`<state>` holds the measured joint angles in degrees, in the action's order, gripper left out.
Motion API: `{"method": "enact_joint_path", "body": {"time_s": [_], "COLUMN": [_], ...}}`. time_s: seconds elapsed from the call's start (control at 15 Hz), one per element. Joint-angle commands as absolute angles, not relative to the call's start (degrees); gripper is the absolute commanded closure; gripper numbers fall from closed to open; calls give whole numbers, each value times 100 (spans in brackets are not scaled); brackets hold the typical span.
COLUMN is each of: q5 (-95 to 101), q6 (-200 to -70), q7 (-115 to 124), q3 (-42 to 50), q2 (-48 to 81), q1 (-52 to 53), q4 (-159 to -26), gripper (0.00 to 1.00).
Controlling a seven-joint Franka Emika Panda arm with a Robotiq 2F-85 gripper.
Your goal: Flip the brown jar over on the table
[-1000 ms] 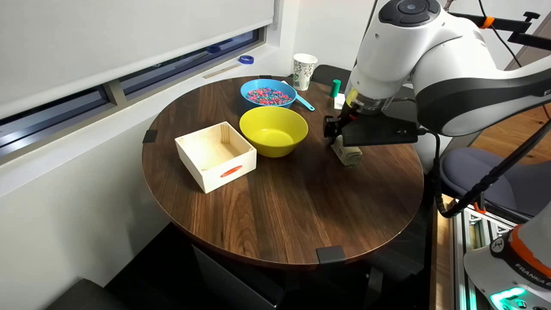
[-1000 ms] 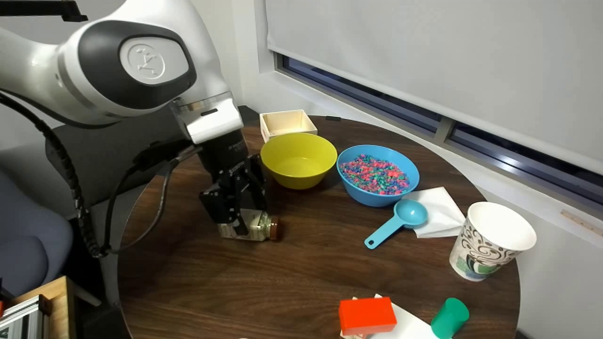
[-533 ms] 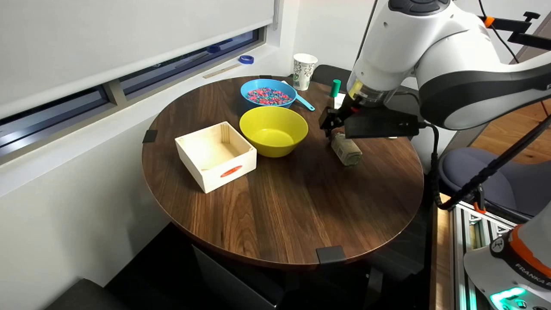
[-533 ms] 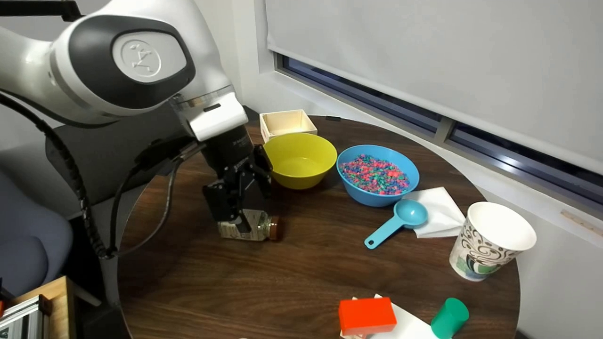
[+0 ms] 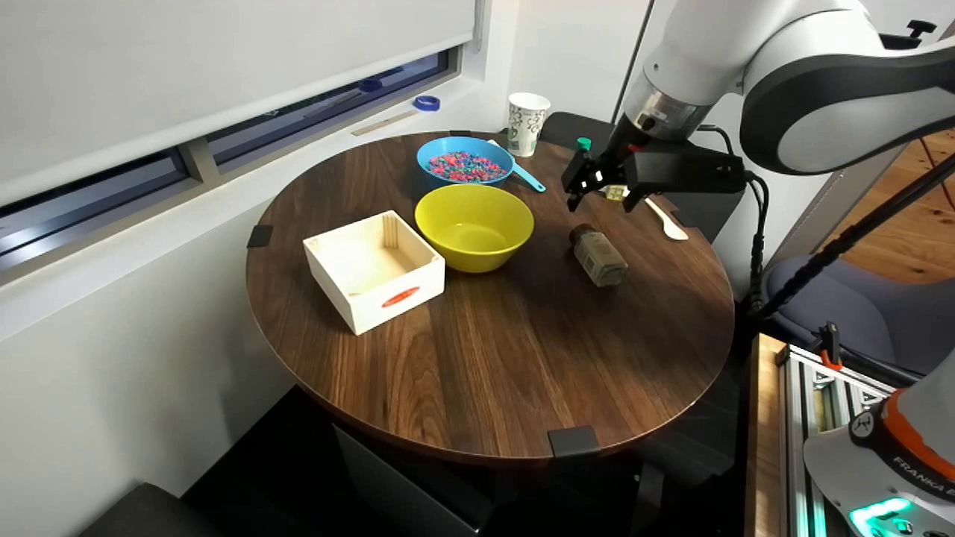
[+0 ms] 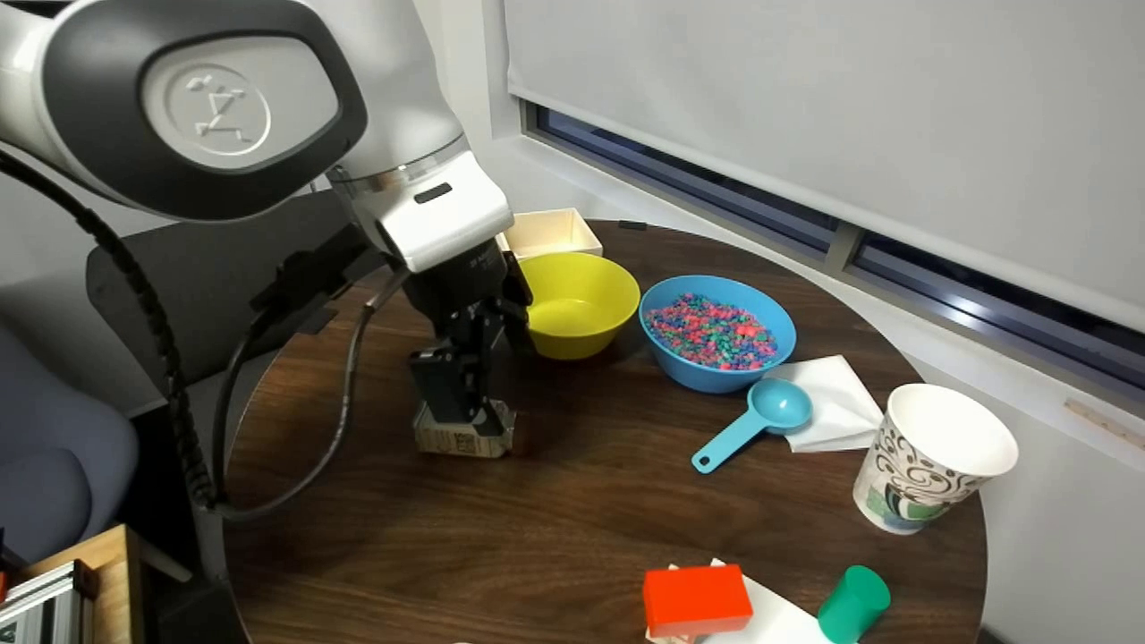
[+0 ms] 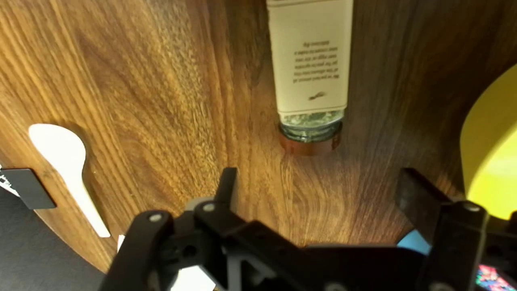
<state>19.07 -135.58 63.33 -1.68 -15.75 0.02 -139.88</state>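
The brown jar [image 5: 599, 257] lies on its side on the round dark wood table [image 5: 485, 373], right of the yellow bowl. In the wrist view the jar [image 7: 311, 60] shows a pale printed label, a clear glass neck and a brown cap toward my gripper. My gripper [image 7: 318, 178] is open, with bare wood between its fingers. In an exterior view the gripper [image 5: 601, 203] is raised above the table, beyond the cap end and apart from the jar. In an exterior view the jar [image 6: 461, 440] is partly covered by a finger, and its cap is hidden.
A yellow bowl [image 5: 475, 231], blue bowl of bits [image 5: 464, 160] and wooden box [image 5: 373, 270] stand left of the jar. A white spoon [image 5: 665, 220], blue scoop [image 6: 760, 416], patterned cup [image 6: 930, 461], red block [image 6: 698, 599] and green cylinder [image 6: 854, 604] are also there.
My gripper has risen and drawn away from the jar, past its cap end. The jar stays lying in the same place, now fully uncovered in an exterior view.
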Motion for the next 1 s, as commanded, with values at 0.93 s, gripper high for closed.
{"method": "enact_joint_path", "body": {"time_s": [0.93], "q5": [-1903], "q6": [-12328], "q7": [2513], "q3": [630], "q2": [-1274], "q1": [-256], "q4": [-13720], "gripper": [0]}}
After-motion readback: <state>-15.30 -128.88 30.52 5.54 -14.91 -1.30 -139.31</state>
